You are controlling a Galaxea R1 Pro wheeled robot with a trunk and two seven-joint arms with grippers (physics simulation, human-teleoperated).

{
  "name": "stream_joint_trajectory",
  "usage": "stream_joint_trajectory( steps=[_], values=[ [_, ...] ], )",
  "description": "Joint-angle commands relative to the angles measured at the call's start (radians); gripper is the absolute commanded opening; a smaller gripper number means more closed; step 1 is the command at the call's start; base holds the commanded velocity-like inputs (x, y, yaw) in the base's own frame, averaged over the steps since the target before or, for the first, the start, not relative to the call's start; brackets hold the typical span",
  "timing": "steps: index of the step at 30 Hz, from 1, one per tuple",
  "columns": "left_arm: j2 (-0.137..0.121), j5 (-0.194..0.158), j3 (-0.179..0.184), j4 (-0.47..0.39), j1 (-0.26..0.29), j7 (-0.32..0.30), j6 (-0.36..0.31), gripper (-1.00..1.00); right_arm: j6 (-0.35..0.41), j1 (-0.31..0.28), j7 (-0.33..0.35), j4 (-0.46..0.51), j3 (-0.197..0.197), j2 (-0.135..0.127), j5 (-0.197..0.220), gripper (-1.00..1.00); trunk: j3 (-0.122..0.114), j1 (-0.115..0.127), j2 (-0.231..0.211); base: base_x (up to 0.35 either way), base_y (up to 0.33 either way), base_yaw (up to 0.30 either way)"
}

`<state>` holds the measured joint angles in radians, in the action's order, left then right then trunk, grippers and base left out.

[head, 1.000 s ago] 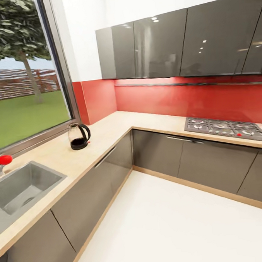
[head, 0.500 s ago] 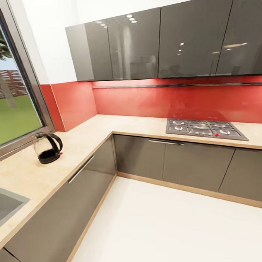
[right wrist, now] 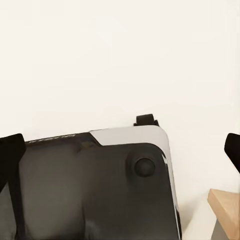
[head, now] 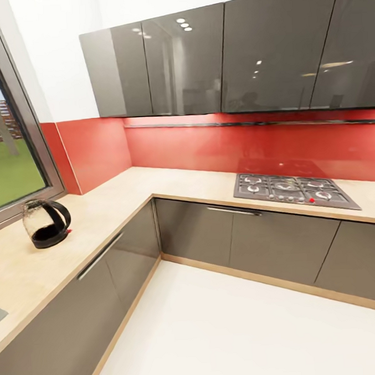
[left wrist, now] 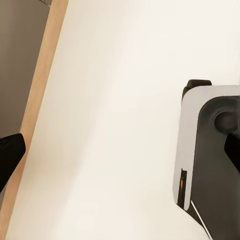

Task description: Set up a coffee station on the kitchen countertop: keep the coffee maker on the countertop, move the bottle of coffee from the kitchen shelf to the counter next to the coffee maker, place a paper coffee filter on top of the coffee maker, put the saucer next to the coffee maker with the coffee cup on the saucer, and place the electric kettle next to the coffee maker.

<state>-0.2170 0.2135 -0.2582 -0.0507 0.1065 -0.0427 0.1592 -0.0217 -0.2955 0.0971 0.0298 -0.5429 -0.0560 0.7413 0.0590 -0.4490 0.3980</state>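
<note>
The electric kettle (head: pixel 45 223), clear glass with a black handle and dark base, stands on the kitchen countertop (head: pixel 116 200) at the left, under the window. The coffee maker, bottle of coffee, filter, saucer, cup and kitchen shelf are out of view. My left gripper (left wrist: pixel 120 155) hangs open over the white floor, with one dark fingertip (left wrist: pixel 9 156) at each side of its wrist view and nothing between them. My right gripper (right wrist: pixel 120 152) is open too, above my own grey and black base (right wrist: pixel 100 185).
The light-wood worktop runs in an L around the corner over grey cabinet fronts (head: pixel 196 231). A gas hob (head: pixel 293 189) is set into the far run. Dark glossy wall cabinets (head: pixel 213 58) hang above a red backsplash. White floor (head: pixel 235 329) lies open ahead.
The camera has swung to the right: kettle and window slid left in the picture and the sink has nearly left it. The kettle itself has not moved on the worktop.
</note>
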Motion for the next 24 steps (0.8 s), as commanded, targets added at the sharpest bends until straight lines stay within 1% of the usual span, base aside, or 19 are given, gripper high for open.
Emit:
stream_joint_trajectory(
  steps=[1, 24],
  values=[
    [0.0, 0.009, -0.009, 0.001, 0.001, -0.003, 0.003, 1.0, -0.003, -0.001, 0.004, -0.001, -0.008, -0.001, 0.011, 1.0, 0.002, -0.001, 0.002, 0.283, -0.139, 0.0],
    [-0.001, 0.008, -0.01, 0.002, 0.001, -0.002, 0.002, 1.0, -0.001, -0.001, 0.003, -0.001, -0.006, -0.002, 0.016, 1.0, 0.002, -0.001, 0.002, 0.284, -0.139, 0.0]
  ],
)
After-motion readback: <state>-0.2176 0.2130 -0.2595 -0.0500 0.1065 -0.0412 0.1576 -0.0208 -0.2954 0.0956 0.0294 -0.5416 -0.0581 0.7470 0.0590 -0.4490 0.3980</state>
